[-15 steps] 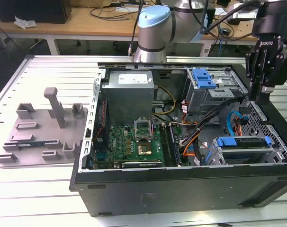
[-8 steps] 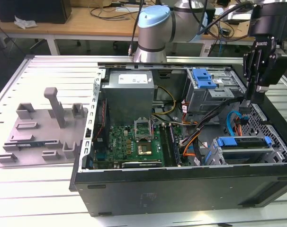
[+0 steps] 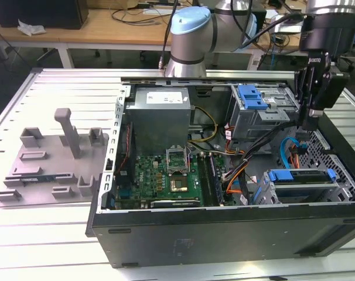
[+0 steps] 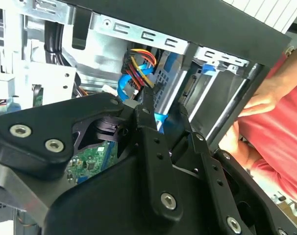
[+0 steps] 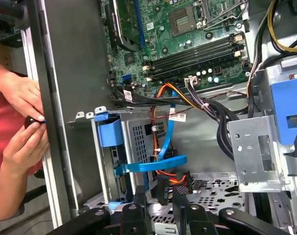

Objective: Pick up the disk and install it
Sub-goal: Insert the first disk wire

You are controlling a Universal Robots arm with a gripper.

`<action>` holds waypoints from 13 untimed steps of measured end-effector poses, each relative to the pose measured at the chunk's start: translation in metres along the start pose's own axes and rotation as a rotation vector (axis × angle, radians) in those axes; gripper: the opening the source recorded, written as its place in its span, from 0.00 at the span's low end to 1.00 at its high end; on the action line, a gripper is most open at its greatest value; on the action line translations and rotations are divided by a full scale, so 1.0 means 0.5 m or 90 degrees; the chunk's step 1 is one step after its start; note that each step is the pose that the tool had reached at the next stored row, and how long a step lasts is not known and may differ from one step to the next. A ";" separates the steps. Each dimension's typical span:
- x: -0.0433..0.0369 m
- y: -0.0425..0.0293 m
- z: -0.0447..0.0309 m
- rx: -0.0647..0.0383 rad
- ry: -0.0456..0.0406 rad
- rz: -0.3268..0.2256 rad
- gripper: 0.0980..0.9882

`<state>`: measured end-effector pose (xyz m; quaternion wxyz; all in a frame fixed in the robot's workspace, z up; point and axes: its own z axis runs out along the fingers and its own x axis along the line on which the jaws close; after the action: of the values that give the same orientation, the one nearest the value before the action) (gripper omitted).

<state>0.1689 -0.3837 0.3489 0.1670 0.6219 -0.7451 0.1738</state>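
While the arm hangs above, case: black open tower computer case (image 3: 224, 234).
Gripper: black two-finger gripper (image 3: 308, 126), fingers apart, most likely something held.
Disk: silver-grey hard drive in blue plastic carrier (image 3: 300, 177), in corner cage, camera-side of gripper, long axis across exterior view.

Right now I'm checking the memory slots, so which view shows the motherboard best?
The first wrist view: the motherboard lies close, its memory slots and processor socket plain. The exterior view shows most of the board, farther off. The second wrist view shows a green patch past the gripper.
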 end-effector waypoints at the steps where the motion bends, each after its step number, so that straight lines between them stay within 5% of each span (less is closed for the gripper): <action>1: -0.002 0.000 0.003 0.000 0.0001 0.000 0.29; 8: -0.012 0.001 0.019 0.001 0.0012 0.001 0.29; 13: -0.017 0.003 0.020 0.022 0.0142 0.011 0.29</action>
<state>0.1688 -0.3808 0.3360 0.1630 0.6163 -0.7453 0.1950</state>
